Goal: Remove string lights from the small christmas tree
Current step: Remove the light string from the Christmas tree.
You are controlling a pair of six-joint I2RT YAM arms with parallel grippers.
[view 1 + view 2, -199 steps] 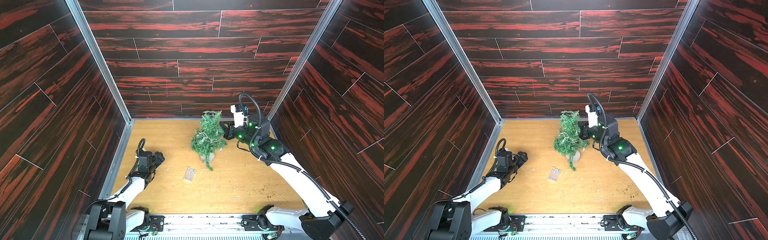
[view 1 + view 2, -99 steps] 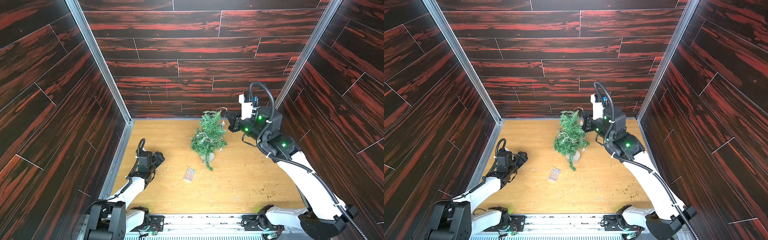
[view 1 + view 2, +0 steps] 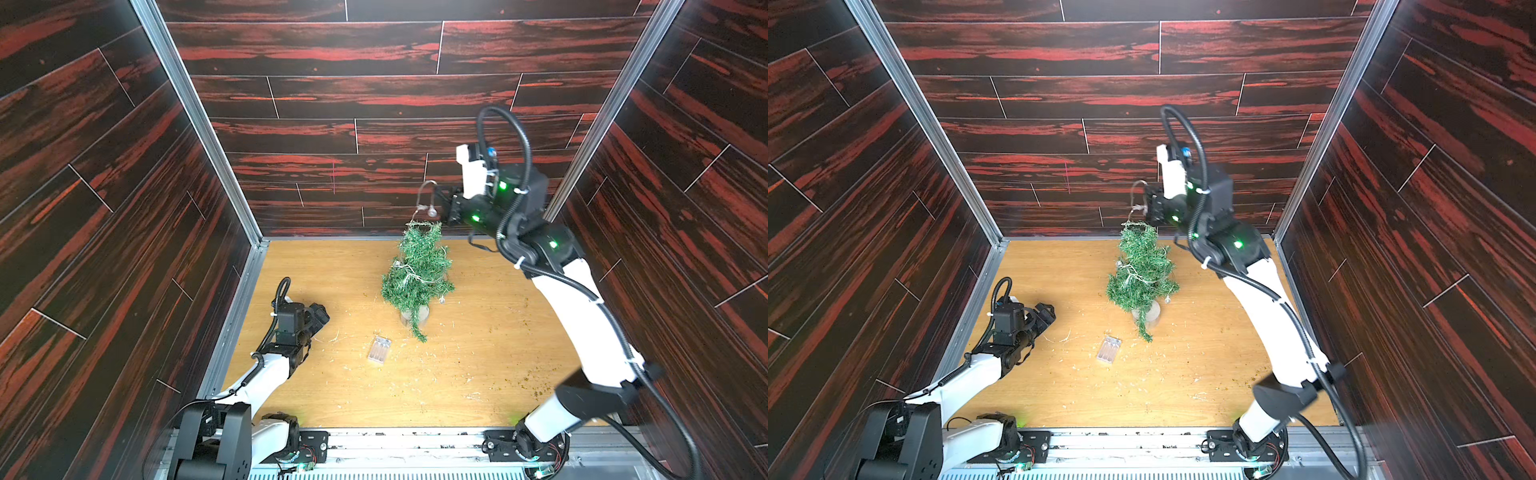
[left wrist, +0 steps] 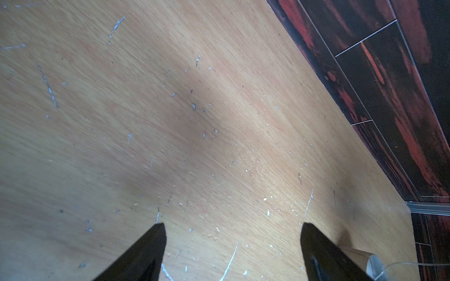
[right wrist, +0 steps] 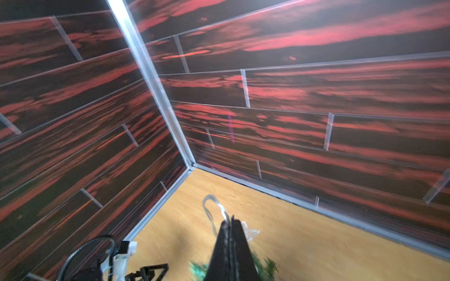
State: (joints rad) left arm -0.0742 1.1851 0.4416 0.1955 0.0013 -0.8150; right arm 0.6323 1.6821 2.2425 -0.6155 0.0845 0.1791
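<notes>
Right pincer [image 3: 439, 204] is clamped tight on a loop of the string lights [image 3: 432, 212], up above the tip of the small christmas tree [image 3: 417, 274] standing mid-tabletop [image 3: 478, 365]. Wire winds through the branches, and the battery box [image 3: 379, 350] lies just near of the tree. Left pincer [image 3: 321, 312] gapes wide, low at left, holding nothing.

green small christmas tree [image 3: 417, 274], silvery string lights [image 3: 432, 212]
walls [image 3: 332, 95] black with red wood-grain streaks; table [image 3: 332, 395] pale tan.
</notes>
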